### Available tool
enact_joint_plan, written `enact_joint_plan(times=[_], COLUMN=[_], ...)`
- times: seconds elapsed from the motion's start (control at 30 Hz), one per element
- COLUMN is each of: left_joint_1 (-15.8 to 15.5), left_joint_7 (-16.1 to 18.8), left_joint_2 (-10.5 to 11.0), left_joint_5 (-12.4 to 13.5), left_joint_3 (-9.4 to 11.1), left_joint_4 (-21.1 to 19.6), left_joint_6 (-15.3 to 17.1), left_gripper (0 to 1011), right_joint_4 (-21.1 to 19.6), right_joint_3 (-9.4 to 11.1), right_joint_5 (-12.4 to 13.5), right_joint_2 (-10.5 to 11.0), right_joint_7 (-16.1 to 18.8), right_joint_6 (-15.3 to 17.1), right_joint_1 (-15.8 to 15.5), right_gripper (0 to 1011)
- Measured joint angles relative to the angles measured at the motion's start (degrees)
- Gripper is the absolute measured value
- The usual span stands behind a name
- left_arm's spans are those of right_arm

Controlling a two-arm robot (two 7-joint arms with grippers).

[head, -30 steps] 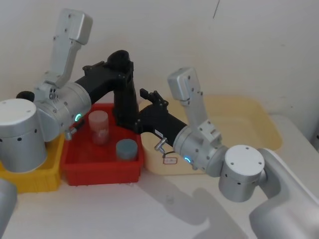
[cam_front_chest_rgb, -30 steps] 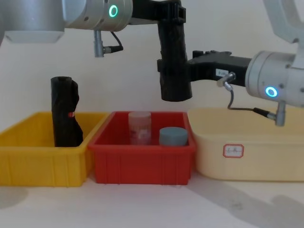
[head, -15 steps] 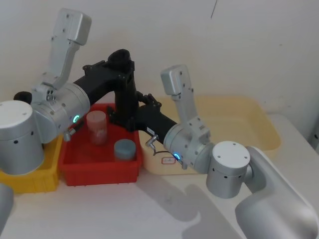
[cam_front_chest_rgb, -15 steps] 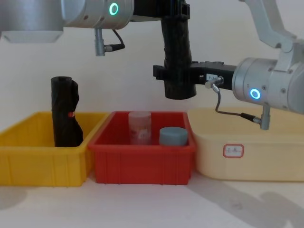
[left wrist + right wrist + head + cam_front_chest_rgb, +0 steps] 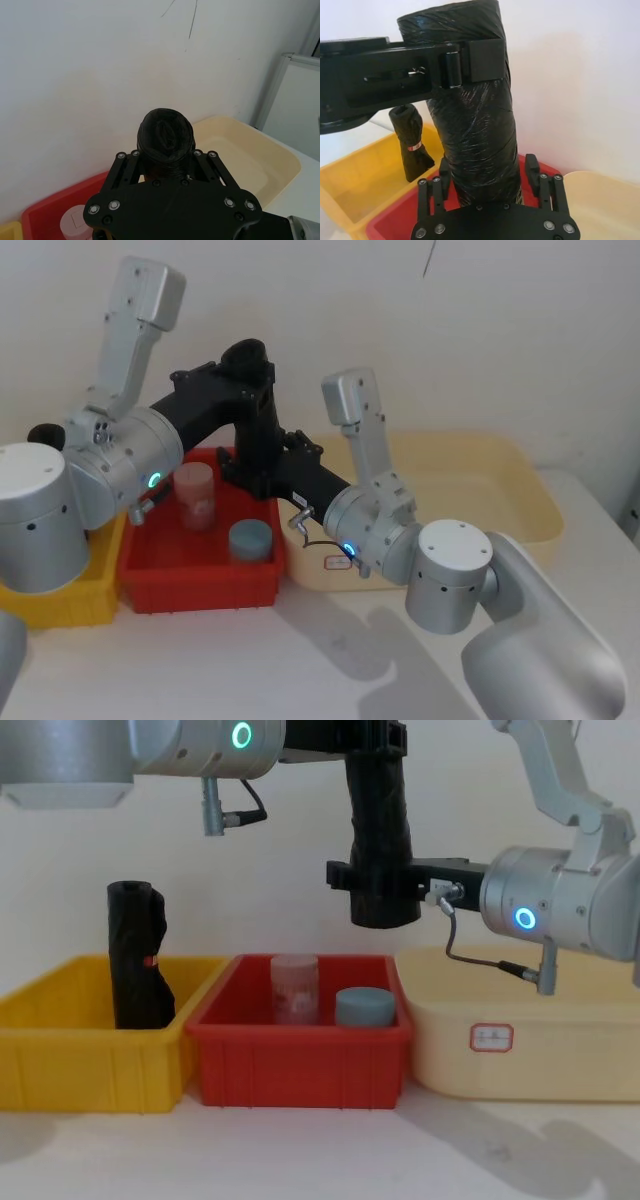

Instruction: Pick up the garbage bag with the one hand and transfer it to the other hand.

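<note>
The garbage bag (image 5: 380, 830), a black rolled cylinder, hangs upright in the air above the red bin (image 5: 300, 1065). My left gripper (image 5: 375, 745) is shut on its upper part, and a pad presses the bag's side in the right wrist view. Coming in from the right, my right gripper (image 5: 375, 888) is open around the bag's lower part, one finger (image 5: 532, 172) on each side with a narrow gap still showing. From above, the left wrist view looks down on the bag's top (image 5: 166, 134). The head view shows both grippers meeting at the bag (image 5: 258, 425).
A second black bag (image 5: 137, 955) stands in the yellow bin (image 5: 60, 1060) at the left. The red bin holds a translucent jar (image 5: 294, 986) and a grey-blue round container (image 5: 364, 1007). A cream tray (image 5: 520, 1040) sits at the right. A wall stands close behind.
My right gripper has slid left from beside the bag until its fingers flank the lower part. The left gripper has kept its hold and lifted the bag slightly.
</note>
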Motion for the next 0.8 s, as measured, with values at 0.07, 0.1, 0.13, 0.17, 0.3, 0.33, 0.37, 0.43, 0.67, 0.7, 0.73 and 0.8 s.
enact_joint_plan(times=[0.07, 0.1, 0.13, 0.17, 0.3, 0.33, 0.37, 0.43, 0.67, 0.7, 0.73, 0.8], left_joint_1=[0.01, 0.02, 0.02, 0.02, 0.05, 0.05, 0.06, 0.07, 0.09, 0.08, 0.09, 0.09], left_joint_7=[-0.02, -0.05, -0.06, -0.07, -0.11, -0.12, -0.12, -0.13, -0.16, -0.17, -0.17, -0.19], left_joint_2=[0.0, 0.01, 0.02, 0.02, 0.04, 0.04, 0.05, 0.06, 0.07, 0.07, 0.07, 0.07], left_joint_5=[-0.02, -0.05, -0.06, -0.08, -0.15, -0.16, -0.18, -0.19, -0.23, -0.23, -0.24, -0.25], left_joint_3=[0.01, 0.02, 0.02, 0.03, 0.05, 0.05, 0.06, 0.07, 0.1, 0.1, 0.1, 0.1], left_joint_4=[-0.03, -0.06, -0.07, -0.08, -0.12, -0.13, -0.13, -0.14, -0.17, -0.17, -0.18, -0.19], left_joint_6=[0.0, 0.0, 0.0, 0.0, 0.0, 0.0, 0.0, 0.0, 0.02, 0.03, 0.03, 0.03], left_gripper=[381, 381, 381, 381, 381, 381, 381, 381, 381, 381, 381, 381], right_joint_4=[0.12, 0.22, 0.27, 0.32, 0.53, 0.56, 0.58, 0.67, 0.81, 0.84, 0.85, 0.87], right_joint_3=[0.04, 0.07, 0.07, 0.09, 0.18, 0.19, 0.19, 0.21, 0.25, 0.25, 0.26, 0.27], right_joint_5=[0.03, 0.07, 0.09, 0.11, 0.16, 0.17, 0.18, 0.2, 0.24, 0.25, 0.26, 0.26], right_joint_2=[-0.07, -0.16, -0.19, -0.21, -0.36, -0.38, -0.39, -0.45, -0.55, -0.57, -0.58, -0.6], right_joint_7=[-0.09, -0.14, -0.16, -0.18, -0.28, -0.29, -0.3, -0.34, -0.44, -0.45, -0.46, -0.47], right_joint_6=[0.04, 0.08, 0.11, 0.12, 0.18, 0.19, 0.19, 0.22, 0.26, 0.27, 0.27, 0.28], right_joint_1=[0.07, 0.11, 0.13, 0.15, 0.27, 0.28, 0.29, 0.32, 0.4, 0.41, 0.41, 0.42], right_gripper=[873, 864, 806, 790, 672, 613, 597, 557, 522, 522, 522, 522])
